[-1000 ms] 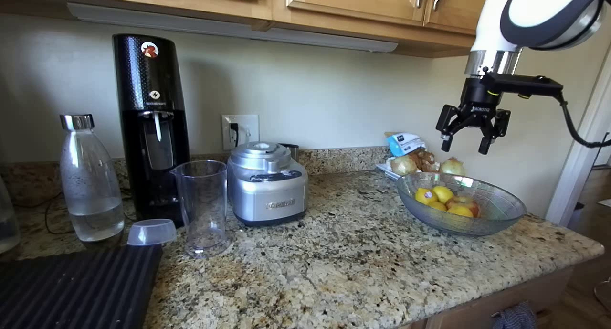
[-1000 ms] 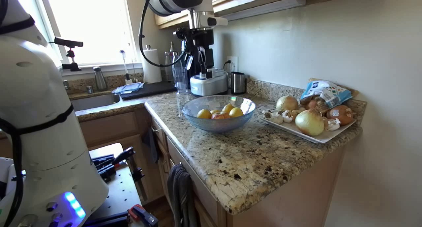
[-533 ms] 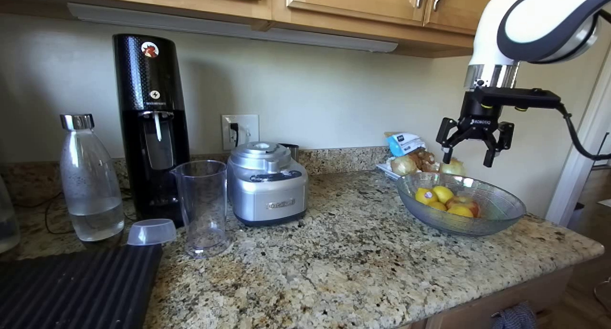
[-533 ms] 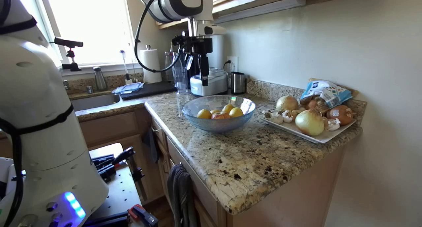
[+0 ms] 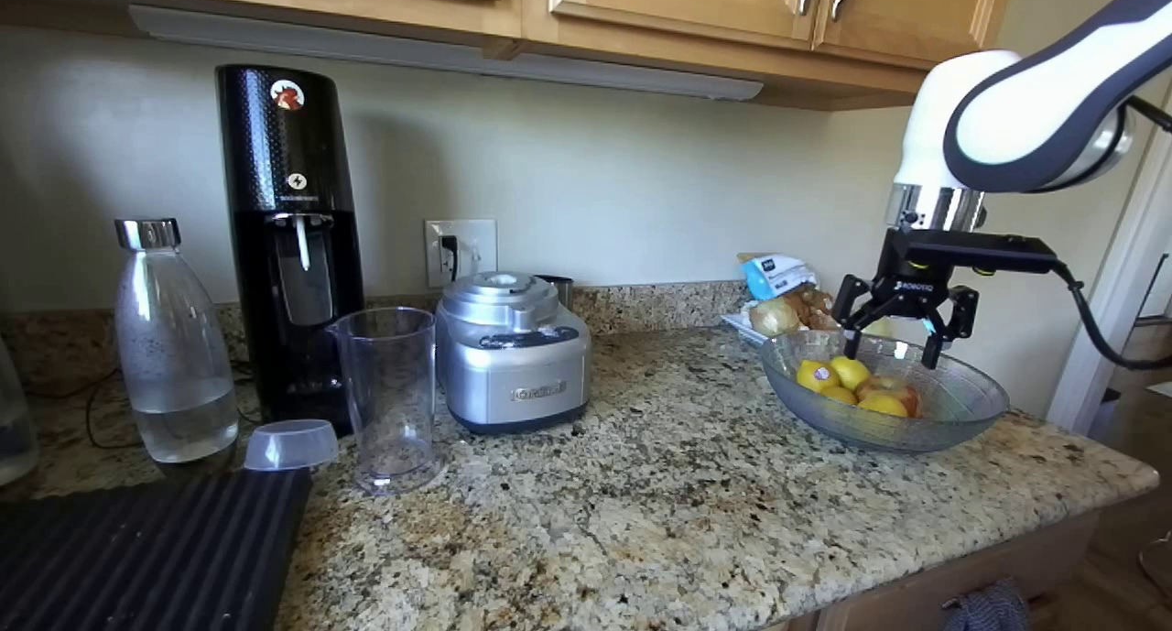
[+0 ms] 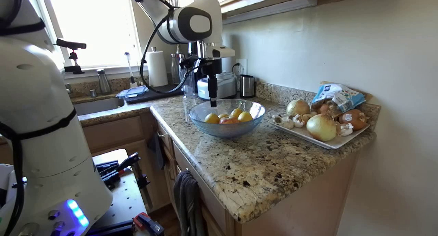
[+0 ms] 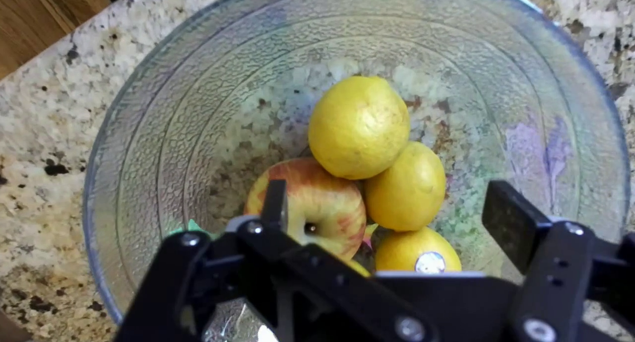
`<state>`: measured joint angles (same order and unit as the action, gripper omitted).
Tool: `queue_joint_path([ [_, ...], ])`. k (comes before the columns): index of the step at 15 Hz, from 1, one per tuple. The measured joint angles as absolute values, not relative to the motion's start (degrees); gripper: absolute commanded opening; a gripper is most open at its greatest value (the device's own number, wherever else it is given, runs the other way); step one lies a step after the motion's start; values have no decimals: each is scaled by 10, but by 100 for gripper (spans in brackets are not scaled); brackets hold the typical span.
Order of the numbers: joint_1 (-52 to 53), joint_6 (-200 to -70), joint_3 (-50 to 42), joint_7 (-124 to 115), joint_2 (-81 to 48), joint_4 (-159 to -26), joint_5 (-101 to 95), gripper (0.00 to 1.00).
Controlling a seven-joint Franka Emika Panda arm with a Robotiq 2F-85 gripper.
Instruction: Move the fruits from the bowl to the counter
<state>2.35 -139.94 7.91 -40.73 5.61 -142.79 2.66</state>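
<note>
On the left stands a water bottle (image 5: 179, 365), then a tall black soda maker (image 5: 288, 173), a clear jug (image 5: 389, 393) and a silver food processor (image 5: 517, 365). Farther along I spot onions (image 5: 775, 317) on a plate (image 6: 343, 141). On the right, the wide glass bowl (image 5: 961, 416) sits on the speckled counter (image 5: 586, 521), four lemons (image 7: 359, 128) and one red-and-yellow apple (image 7: 322, 198) huddled inside it. Over them hangs the gripper (image 5: 891, 351), pointing down, its jaws spread wide.

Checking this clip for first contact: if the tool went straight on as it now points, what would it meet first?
Probably the lemon highest in the wrist view: the tool points down at the glass bowl. Depth is unclear, so the apple beside it could come first.
</note>
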Motion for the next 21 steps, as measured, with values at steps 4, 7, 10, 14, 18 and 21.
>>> queue_joint_path([
  [4, 23, -1442, 74, -400, 34, -1442, 27, 100],
  [7, 23, -1460, 66, -378, 21, -1449, 27, 100],
  [10, 24, -1474, 61, -348, 10, -1456, 41, 100],
  [14, 25, -1483, 61, -310, -7, -1457, 68, 100],
  [18, 29, -1483, 61, -298, -23, -1457, 70, 100],
  [21, 31, -1485, 61, -295, -31, -1457, 70, 79],
])
